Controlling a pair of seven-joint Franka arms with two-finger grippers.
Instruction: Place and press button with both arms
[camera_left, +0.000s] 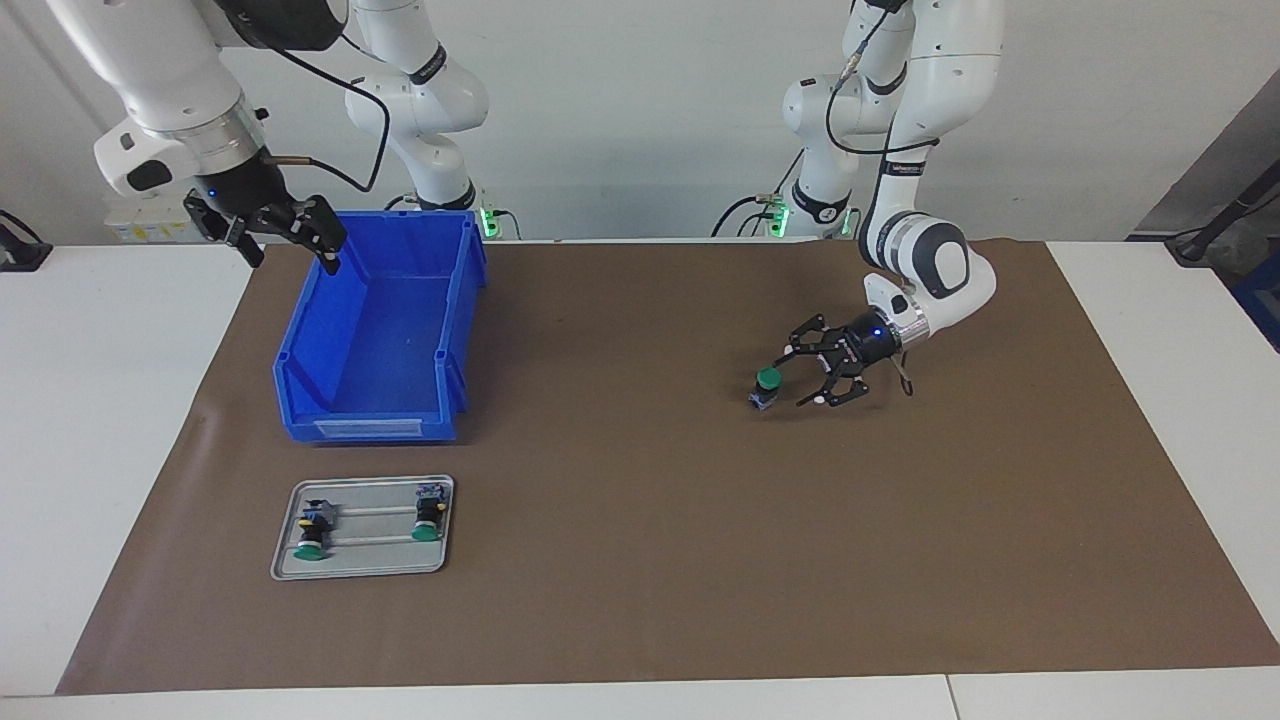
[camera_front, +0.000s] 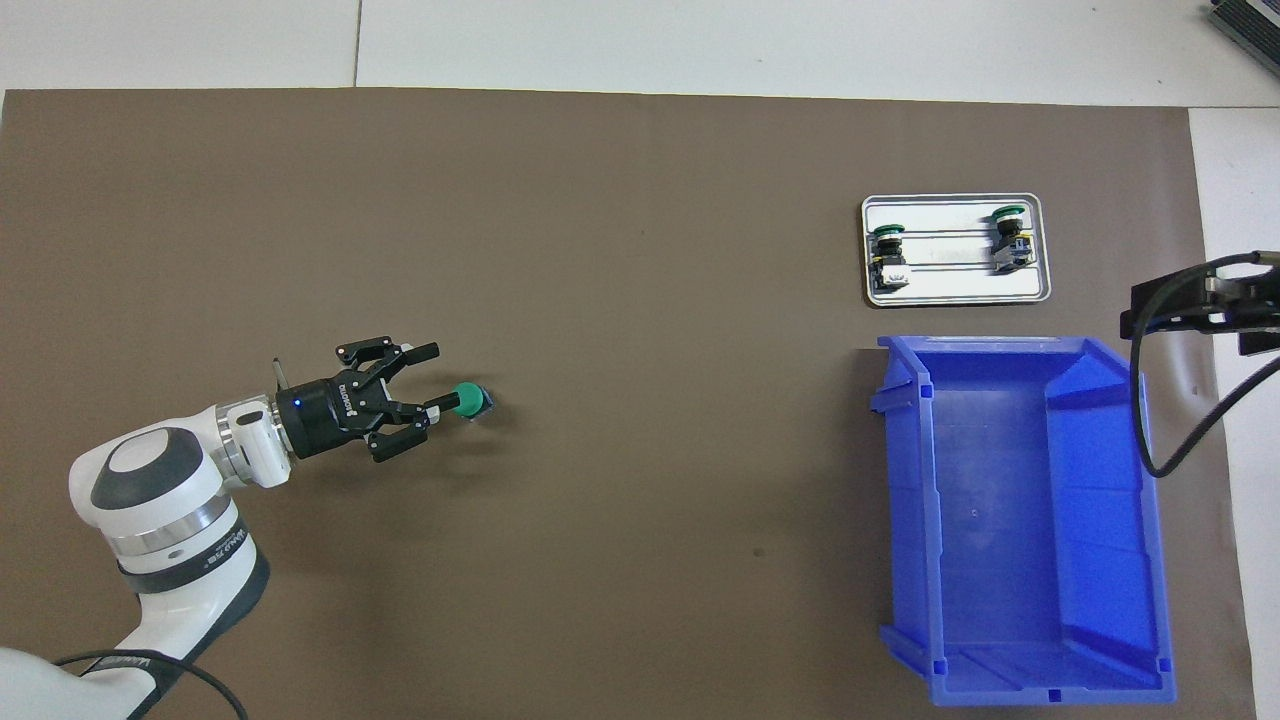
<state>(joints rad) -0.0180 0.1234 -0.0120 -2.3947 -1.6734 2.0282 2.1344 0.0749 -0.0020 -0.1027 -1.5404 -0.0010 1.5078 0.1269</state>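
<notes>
The button (camera_left: 766, 386) (camera_front: 469, 400), green cap on a black body, stands on the brown mat toward the left arm's end of the table. My left gripper (camera_left: 795, 382) (camera_front: 432, 395) lies low and nearly level beside it, fingers spread open. One fingertip (camera_front: 443, 403) reaches the edge of the green cap; the other fingers stand apart from it. My right gripper (camera_left: 290, 250) hangs open and empty in the air over the corner of the blue bin at the right arm's end.
A blue bin (camera_left: 370, 425) (camera_front: 1010, 345) sits empty on the mat. Farther from the robots than the bin lies a grey tray (camera_left: 370, 555) (camera_front: 950, 285) with two lookalike buttons (camera_left: 312, 535) (camera_left: 428, 518) on their sides.
</notes>
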